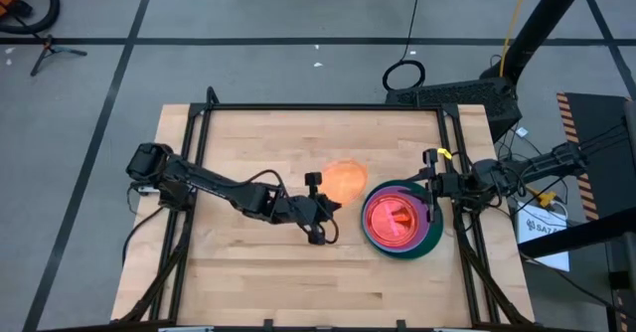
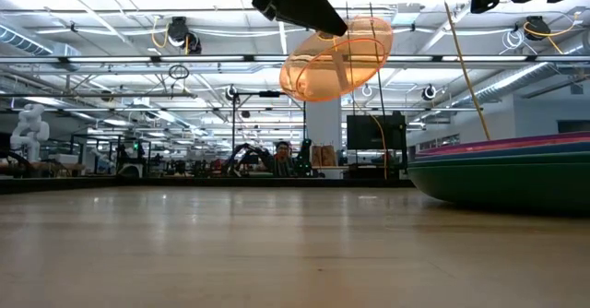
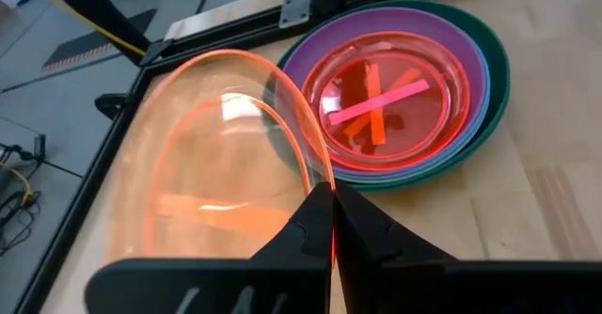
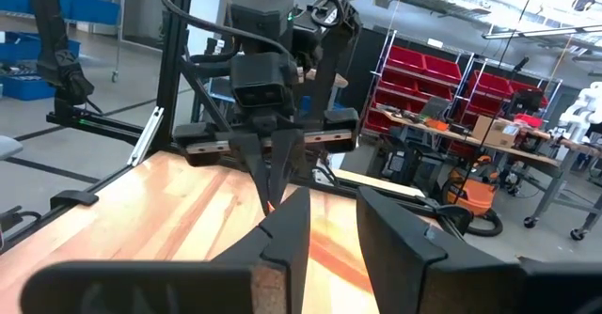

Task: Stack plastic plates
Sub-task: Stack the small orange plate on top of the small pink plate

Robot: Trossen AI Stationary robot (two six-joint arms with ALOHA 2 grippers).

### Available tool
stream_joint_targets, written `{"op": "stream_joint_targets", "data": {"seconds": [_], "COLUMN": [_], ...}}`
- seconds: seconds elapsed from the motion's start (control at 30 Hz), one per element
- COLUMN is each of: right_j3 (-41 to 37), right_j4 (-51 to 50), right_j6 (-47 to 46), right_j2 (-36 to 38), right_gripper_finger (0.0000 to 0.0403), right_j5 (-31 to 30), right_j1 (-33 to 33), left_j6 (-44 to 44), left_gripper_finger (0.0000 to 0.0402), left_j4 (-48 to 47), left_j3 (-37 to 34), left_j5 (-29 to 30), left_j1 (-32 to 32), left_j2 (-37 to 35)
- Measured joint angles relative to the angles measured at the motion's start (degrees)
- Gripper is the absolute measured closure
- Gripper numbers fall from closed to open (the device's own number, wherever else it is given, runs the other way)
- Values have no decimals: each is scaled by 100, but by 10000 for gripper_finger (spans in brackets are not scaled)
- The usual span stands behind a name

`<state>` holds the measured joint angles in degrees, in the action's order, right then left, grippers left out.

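Bare wooden table [image 2: 230,253] fills the near part of the low view. At the right of the table sits the stack [image 1: 401,221] of plates: a dark green plate [image 3: 494,79] at the bottom, then thin blue and mint rims, a purple plate [image 3: 376,27] above these, and a translucent pink plate [image 3: 390,102] on top (crossed orange and pink strips show through it).

Left gripper [image 1: 316,207] is near the table's middle, just left of the stack. Its fingers [image 3: 310,229] are closed together on the rim of a translucent orange plate [image 1: 345,179]. This plate is clear of the table, tilted, held high in the low view [image 2: 336,57], and lies just left of and slightly beyond the stack, apart from it.

Right gripper [image 1: 435,185] is at the stack's right edge, above its rim. Its fingers [image 4: 287,229] stand slightly apart with a narrow gap between them and nothing held. The right wrist view faces the left gripper [image 4: 273,168] across the table.

A person sits in the room far behind the table [image 2: 282,157].
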<state>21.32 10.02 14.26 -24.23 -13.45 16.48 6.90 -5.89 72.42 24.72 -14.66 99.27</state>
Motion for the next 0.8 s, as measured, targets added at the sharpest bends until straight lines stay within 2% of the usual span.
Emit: {"op": "stream_joint_targets", "data": {"seconds": [0.23, 0.57, 0.8], "right_j3": [0, 0, 2], "right_j4": [0, 2, 5], "right_j6": [4, 33, 37], "right_j2": [1, 2, 2], "right_gripper_finger": [316, 316, 316], "right_j5": [0, 0, 0], "right_j1": [0, 1, 0], "left_j6": [-193, 370, 783], "left_gripper_finger": [398, 398, 398], "left_j4": [81, 1469, 2286], "left_j3": [0, 8, 0], "left_j5": [-63, -818, -1001], "left_j1": [-59, -276, -301], "left_j2": [1, 237, 691]}}
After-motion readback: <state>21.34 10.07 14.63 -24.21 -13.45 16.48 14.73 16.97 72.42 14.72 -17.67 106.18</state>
